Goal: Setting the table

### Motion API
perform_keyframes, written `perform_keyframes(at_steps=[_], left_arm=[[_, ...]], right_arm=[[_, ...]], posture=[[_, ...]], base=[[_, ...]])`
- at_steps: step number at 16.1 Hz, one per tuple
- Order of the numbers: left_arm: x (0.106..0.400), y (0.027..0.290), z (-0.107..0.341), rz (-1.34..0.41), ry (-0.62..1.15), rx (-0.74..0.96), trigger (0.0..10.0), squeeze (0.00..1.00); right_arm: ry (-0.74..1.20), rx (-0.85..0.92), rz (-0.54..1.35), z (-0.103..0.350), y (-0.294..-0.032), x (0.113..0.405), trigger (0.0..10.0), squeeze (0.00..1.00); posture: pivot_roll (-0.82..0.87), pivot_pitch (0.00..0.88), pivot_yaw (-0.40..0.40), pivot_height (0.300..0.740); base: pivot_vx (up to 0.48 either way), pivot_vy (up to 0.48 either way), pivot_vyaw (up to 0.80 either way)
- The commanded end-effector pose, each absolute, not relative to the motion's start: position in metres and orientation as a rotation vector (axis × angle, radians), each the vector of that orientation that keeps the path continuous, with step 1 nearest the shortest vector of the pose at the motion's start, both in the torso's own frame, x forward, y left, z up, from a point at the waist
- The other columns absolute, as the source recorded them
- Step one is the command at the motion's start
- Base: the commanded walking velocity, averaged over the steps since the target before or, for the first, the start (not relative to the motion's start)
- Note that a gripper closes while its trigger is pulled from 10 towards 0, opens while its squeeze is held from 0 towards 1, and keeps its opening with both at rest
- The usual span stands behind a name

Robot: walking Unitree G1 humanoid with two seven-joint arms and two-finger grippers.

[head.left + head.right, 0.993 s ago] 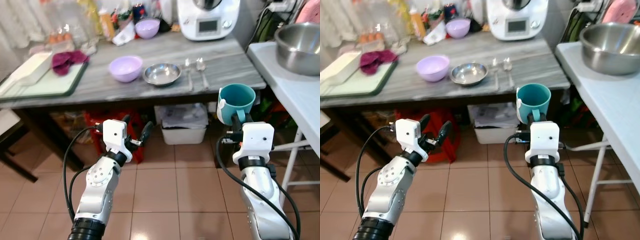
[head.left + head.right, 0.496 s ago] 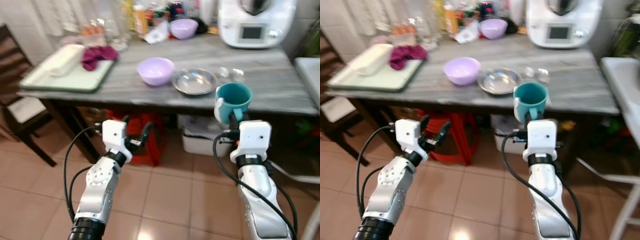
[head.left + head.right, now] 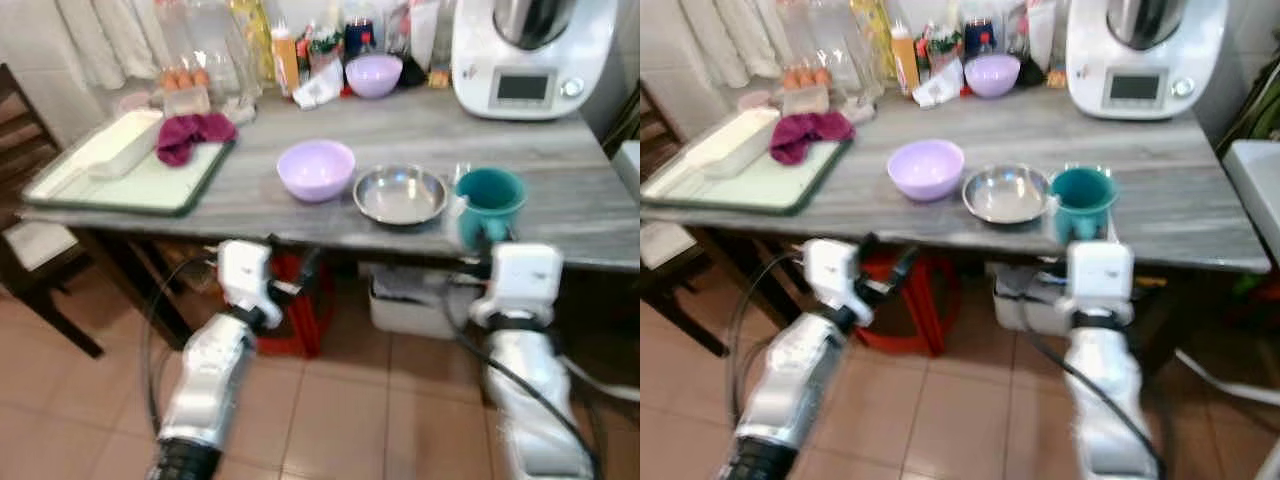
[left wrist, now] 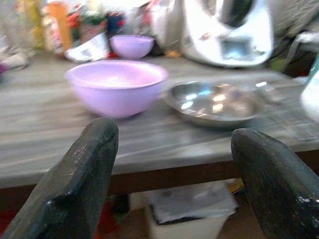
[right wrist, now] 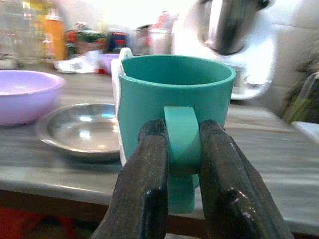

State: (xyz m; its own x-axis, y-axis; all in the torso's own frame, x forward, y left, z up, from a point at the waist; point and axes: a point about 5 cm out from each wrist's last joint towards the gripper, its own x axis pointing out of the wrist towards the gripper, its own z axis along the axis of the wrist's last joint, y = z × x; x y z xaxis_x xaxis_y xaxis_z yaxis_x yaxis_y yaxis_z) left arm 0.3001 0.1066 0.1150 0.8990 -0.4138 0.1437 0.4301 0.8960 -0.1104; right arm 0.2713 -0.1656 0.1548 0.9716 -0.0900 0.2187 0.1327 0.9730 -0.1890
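Already, in the left eye view, a lilac bowl (image 3: 316, 169) and steel dish (image 3: 400, 194) sit mid-frame on the counter (image 3: 560, 195); the teal mug (image 3: 487, 204) at centre right looks not yet set down. The right wrist view shows the right gripper (image 5: 181, 149) clamped on its handle. The left wrist view shows the left gripper (image 4: 172, 179) spread, empty.
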Motion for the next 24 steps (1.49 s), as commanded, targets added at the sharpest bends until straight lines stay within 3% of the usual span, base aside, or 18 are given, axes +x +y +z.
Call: perform_keyframes(at_steps=[1,8,16,24], left_arm=[[0.3,0.103,0.119,-0.447,-0.129,-0.142,10.0,0.0],[0.3,0.105,0.119,-0.437,-0.133,-0.14,10.0,0.0],[0.278,0.128,0.13,-0.436,-0.183,-0.067,10.0,0.0],[0.258,0.129,0.112,-0.505,-0.101,-0.047,10.0,0.0]], right_arm=[[-0.226,-0.207,-0.134,0.159,-0.171,0.272,10.0,0.0],[-0.242,-0.215,-0.12,0.162,-0.168,0.273,10.0,0.0],[-0.266,-0.242,-0.109,0.168,-0.169,0.276,10.0,0.0],[-0.284,-0.269,-0.101,0.192,-0.194,0.308,10.0,0.0]], posture=[[-0.15,0.097,0.095,0.74],[-0.14,0.098,0.091,0.74],[-0.14,0.107,0.088,0.74],[-0.13,0.144,0.078,0.74]], base=[[0.352,0.0,-0.8],[0.347,0.0,-0.18],[0.0,0.0,0.0],[0.0,0.0,0.0]])
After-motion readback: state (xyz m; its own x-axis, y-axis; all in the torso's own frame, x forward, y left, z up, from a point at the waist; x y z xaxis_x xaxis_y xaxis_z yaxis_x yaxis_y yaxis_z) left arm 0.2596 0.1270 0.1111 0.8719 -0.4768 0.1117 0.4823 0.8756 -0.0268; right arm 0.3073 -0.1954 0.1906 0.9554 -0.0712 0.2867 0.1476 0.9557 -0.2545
